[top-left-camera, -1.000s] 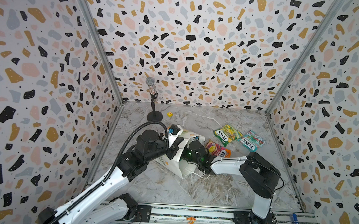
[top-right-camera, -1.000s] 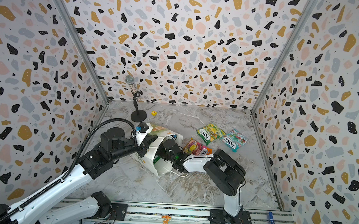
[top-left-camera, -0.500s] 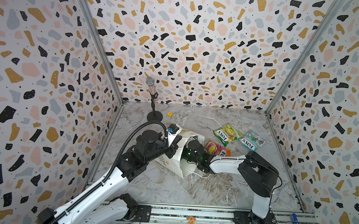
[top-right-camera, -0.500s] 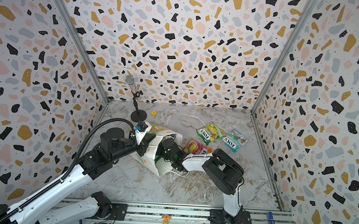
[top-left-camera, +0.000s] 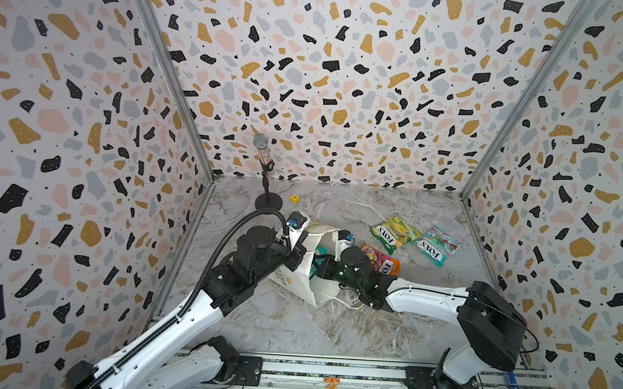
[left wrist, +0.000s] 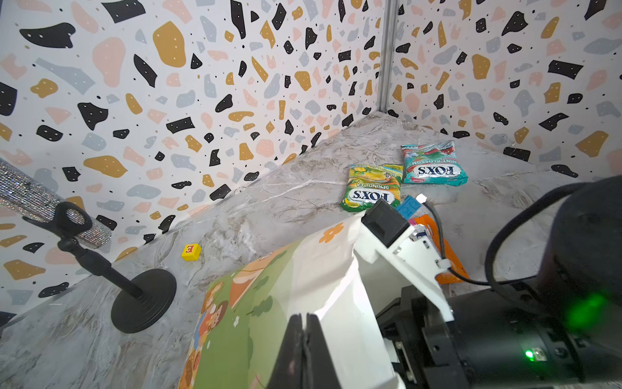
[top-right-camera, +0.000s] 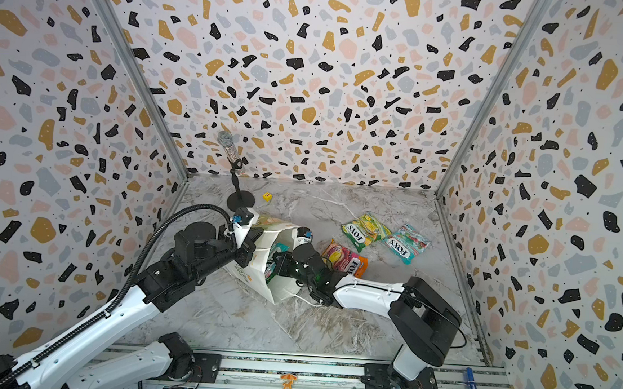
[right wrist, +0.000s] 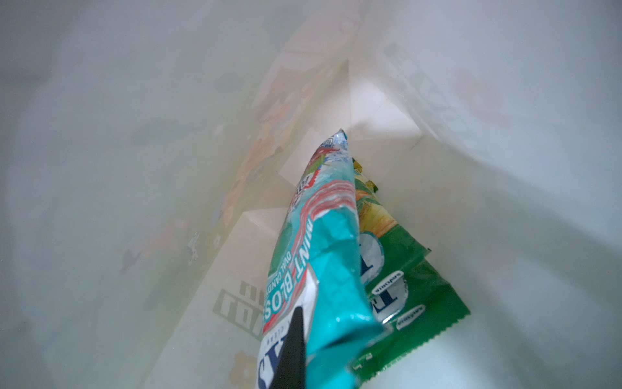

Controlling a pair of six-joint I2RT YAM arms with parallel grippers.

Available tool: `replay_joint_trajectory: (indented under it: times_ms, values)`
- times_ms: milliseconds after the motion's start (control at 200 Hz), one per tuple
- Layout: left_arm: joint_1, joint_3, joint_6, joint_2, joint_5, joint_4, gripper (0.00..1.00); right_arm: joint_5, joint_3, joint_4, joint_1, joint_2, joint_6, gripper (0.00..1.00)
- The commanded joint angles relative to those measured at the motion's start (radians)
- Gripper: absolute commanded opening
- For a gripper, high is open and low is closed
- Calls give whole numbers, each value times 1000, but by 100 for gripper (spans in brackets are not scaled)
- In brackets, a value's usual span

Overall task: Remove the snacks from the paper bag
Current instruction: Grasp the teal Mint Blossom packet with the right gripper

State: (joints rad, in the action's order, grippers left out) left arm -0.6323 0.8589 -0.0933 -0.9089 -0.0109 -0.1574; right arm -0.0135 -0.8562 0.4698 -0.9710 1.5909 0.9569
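The left gripper [left wrist: 304, 336] is pinched on the rim of the tipped paper bag [top-left-camera: 320, 291], while the right gripper [top-right-camera: 278, 267] — reaching inside — is clamped on a teal Mint Blossom pouch [right wrist: 333, 242] beside two green pouches [right wrist: 407, 279].

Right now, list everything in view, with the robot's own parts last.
paper bag: one, white with green print, tipped over mid-table
green-yellow pouch: one, on the table right of the bag
teal-red pouch: one, beside the green-yellow pouch
orange-pink pouch: one, by the bag's mouth
teal pouch: one, inside the bag
green pouches: two, inside the bag
cube: one, yellow, back left
microphone: one, silver, black stand, back left
left hand: shut on the bag's rim
right hand: inside the bag, shut on the teal pouch
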Motion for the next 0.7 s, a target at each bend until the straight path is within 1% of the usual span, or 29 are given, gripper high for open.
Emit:
replay_joint_trajectory:
  times_ms: [0,165,380,551,696]
  values:
    - [0,-1,-6,18,-12,32,0,-7,16,-51,-4,-87,-99,0]
    - [0,-8,-13,29,40,44,0,18,32,-124,-4,-171,-197,0]
    - [0,-8,-10,29,22,40,0,59,32,-251,-4,-295,-325,0]
    - [0,-6,-9,28,13,39,0,98,53,-330,-4,-422,-416,0]
    - [0,-6,-6,30,8,40,0,84,73,-398,-4,-548,-482,0]
